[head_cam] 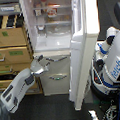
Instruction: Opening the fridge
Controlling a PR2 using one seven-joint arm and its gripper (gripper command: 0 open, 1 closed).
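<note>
The tall white fridge (54,26) stands in the middle of the exterior view. Its large upper door (86,45) is swung wide open toward the view's right, and lit shelves with food show inside. Two lower drawers (58,78) with curved silver handles are shut. My gripper (41,63) is on a mostly white arm rising from the lower left. It hovers at the left end of the upper drawer, just under the open compartment. Its fingers look spread and hold nothing. It is away from the door.
A tan wooden drawer cabinet (10,48) stands against the fridge on the view's left. The white-and-blue robot body (112,63) stands at the right, just behind the open door. Cables lie on the dark floor at lower right.
</note>
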